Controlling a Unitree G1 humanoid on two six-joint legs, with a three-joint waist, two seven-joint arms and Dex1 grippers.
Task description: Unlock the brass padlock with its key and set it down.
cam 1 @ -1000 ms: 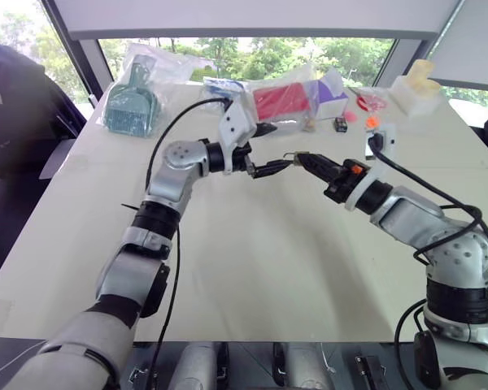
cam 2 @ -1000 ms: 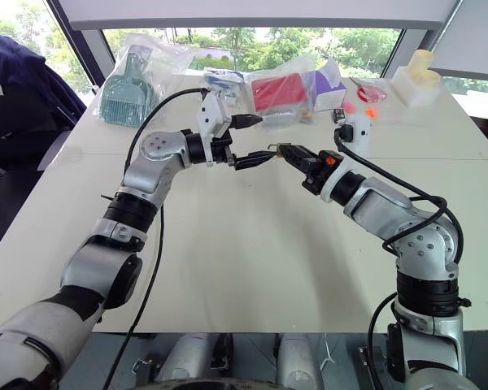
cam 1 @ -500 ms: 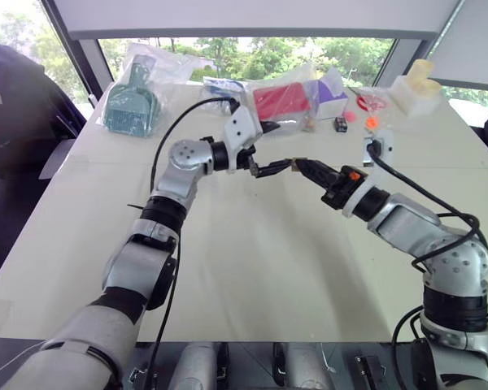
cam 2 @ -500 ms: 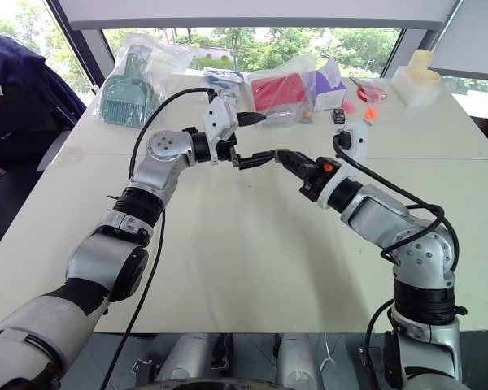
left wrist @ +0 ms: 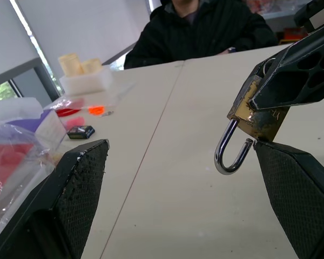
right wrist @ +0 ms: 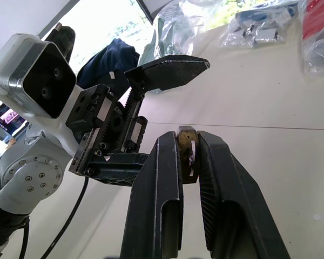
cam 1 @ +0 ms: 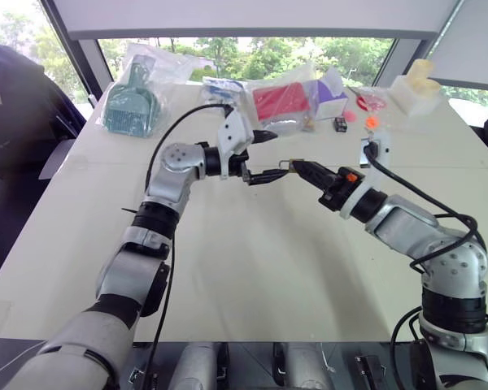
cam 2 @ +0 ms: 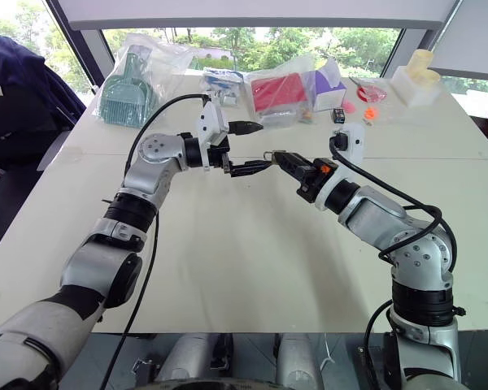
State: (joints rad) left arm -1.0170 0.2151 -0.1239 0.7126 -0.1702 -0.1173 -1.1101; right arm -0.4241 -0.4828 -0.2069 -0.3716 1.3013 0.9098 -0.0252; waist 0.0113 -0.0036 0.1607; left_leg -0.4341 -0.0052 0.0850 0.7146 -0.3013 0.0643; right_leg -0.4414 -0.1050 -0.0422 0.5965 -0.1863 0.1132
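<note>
The brass padlock (left wrist: 255, 115) is pinched at the tip of my right gripper (cam 1: 296, 166), which is shut on its body above the middle of the table. Its silvery shackle (left wrist: 230, 157) sticks out toward my left gripper (cam 1: 267, 155). One shackle end sits right at the edge of the body. My left gripper is open, with one finger (left wrist: 78, 183) on each side of the padlock and not touching it. In the right wrist view the padlock (right wrist: 186, 152) shows as a sliver between the two fingers. The key is hidden.
Along the table's far edge lie a bagged teal brush (cam 1: 132, 104), a bagged red item (cam 1: 281, 101), a purple box (cam 1: 332, 93), a small black block (cam 1: 340, 124) and a white container (cam 1: 416, 89). A person in black (left wrist: 205, 27) sits at the table.
My left wrist has turned slightly, its open fingers still flanking the padlock. My right gripper keeps the same grip in the same place.
</note>
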